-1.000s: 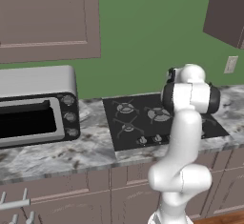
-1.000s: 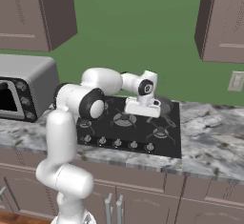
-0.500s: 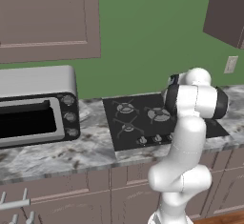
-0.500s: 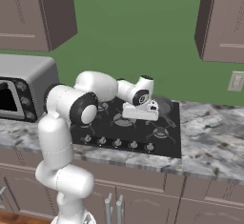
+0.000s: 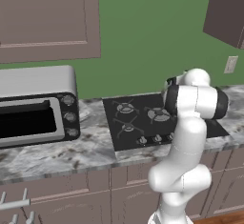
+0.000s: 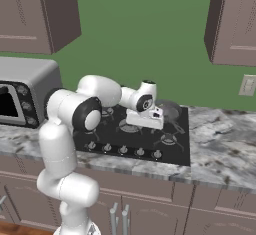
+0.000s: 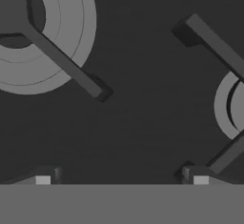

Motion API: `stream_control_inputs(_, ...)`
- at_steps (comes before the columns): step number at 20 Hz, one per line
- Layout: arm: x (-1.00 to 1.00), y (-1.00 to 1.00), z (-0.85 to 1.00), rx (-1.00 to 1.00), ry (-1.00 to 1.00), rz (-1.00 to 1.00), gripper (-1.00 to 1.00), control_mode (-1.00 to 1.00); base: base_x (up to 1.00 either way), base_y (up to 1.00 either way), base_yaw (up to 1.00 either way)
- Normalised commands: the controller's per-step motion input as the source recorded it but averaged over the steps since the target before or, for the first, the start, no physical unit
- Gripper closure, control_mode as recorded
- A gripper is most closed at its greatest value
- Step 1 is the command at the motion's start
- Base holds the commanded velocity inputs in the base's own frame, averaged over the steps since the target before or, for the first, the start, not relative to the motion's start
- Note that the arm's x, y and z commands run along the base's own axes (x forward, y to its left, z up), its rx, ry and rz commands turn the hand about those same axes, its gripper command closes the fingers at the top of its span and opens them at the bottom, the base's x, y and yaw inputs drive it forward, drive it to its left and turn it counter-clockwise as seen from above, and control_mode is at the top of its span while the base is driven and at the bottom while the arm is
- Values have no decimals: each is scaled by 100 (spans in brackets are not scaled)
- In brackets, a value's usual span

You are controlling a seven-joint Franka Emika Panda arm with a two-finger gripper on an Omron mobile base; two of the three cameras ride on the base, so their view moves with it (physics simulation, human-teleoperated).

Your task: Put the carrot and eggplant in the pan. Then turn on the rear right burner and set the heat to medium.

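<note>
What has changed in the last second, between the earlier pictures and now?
The arm has folded lower over the stovetop, bringing the gripper down close to the bare surface between two burners. Its jaws stayed wide open and hold nothing. The toaster oven and the control knobs stayed as they were.

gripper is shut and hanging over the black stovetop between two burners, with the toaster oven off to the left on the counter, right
Not quite: the gripper is open, not shut. The hand view shows its two fingertips standing wide apart above the dark stovetop, between two burners. The rest holds: the left base view shows the toaster oven to the left on the counter.
</note>
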Motion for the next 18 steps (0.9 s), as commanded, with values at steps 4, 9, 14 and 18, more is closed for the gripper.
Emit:
stream_control_inputs(4,0,-8,-12,0,7,0,-100,-100,0,0,0)
stream_control_inputs(9,0,-14,-13,0,19,0,-100,-100,0,0,0)
stream_control_inputs(14,-15,-9,-5,0,16,0,-100,-100,0,0,0)
stream_control_inputs(18,-41,0,0,0,7,0,-100,-100,0,0,0)
